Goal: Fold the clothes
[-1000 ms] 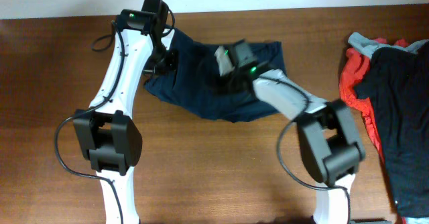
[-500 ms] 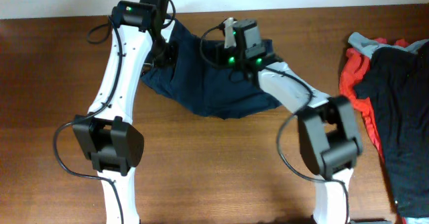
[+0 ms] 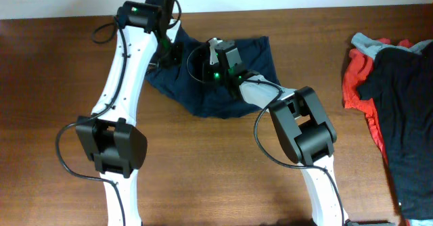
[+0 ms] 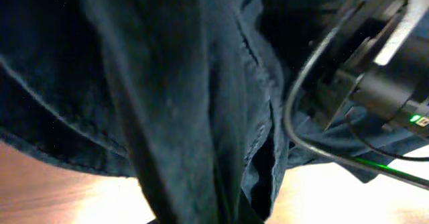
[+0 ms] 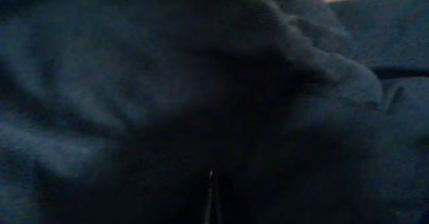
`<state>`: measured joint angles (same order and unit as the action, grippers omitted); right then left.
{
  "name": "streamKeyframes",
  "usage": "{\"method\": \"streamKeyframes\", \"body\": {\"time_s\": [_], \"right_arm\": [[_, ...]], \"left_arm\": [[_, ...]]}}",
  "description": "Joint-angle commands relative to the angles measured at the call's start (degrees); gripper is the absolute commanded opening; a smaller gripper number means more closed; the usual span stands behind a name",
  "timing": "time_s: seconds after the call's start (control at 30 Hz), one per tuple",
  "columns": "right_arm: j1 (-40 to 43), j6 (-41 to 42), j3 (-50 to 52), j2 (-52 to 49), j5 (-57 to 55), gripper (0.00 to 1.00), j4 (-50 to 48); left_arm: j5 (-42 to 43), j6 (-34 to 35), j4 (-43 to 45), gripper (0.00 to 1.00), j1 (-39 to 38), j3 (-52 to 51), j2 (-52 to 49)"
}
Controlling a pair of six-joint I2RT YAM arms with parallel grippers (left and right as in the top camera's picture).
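Lying at the far side of the table (image 3: 216,178), left of centre, the navy shorts (image 3: 203,97) run long-axis left to right, their near hem bowing toward the arm bases. Your left gripper (image 3: 165,55) sits on their left edge, jaws together, with a ridge of cloth drawn down between them in its wrist view: read that as a pinch. Your right gripper (image 3: 210,63) is over the middle of the garment, jaws together too. Its own view is all dark fabric pressed close, but the jaws look empty, though the fingertips are hard to make out. Free cloth lies to the right of the right gripper, and that arm is the nearer one to it. The other clothes (image 3: 389,84) sit heaped at the right edge, well apart.
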<state>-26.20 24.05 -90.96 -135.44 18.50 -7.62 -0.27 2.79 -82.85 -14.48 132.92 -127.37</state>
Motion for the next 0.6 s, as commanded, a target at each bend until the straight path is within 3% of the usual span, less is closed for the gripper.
{"method": "streamKeyframes", "body": {"time_s": [0.0, 0.3, 0.57], "right_arm": [[1.7, 0.3, -2.8, 2.1, 3.6, 0.04, 3.2], [9.9, -9.1, -8.7, 13.9, 2.3, 0.04, 36.2], [17.4, -16.8, -8.7, 13.8, -12.6, 0.04, 55.4]], "left_arm": [[-0.9, 0.4, 1.1, 0.01, -1.8, 1.5, 2.3], [-1.1, 0.4, 3.0, 0.00, -2.4, 1.5, 2.3], [-6.6, -0.9, 2.6, 0.01, -2.4, 1.5, 2.3]]}}
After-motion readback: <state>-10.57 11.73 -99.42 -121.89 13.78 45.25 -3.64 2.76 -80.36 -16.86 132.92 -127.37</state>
